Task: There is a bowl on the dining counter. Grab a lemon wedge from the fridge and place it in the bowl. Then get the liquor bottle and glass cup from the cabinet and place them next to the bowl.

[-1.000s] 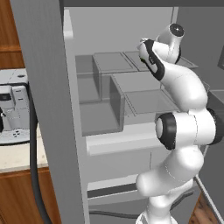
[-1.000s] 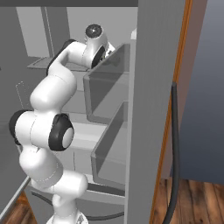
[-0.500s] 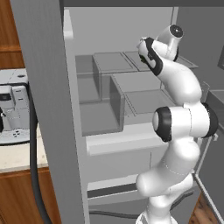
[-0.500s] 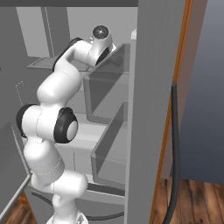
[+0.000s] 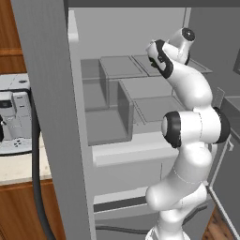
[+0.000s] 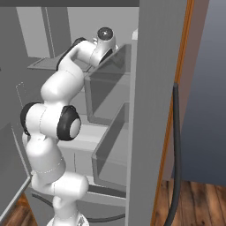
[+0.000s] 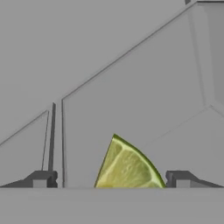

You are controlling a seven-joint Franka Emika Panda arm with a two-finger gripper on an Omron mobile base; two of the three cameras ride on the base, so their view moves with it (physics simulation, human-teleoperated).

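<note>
Two dark fingertips of the gripper stand spread wide at the bottom of the hand view, with the lemon wedge lying between them and neither tip touching it. Over the last second the arm has straightened and reached deeper into the open fridge, its wrist sinking slightly toward the wedge, so the approach looks nearly finished and closing on the wedge is probably the next step; nothing is held yet. The wedge rests on a plain pale grey fridge shelf, cut face up and rind to the right in the hand view. Around the arm the fridge interior is grey, with translucent bins on its shelves and door bins beside the arm in the right base view. Outside, a wooden counter with an appliance sits to the left, and wood flooring shows at the right
</note>
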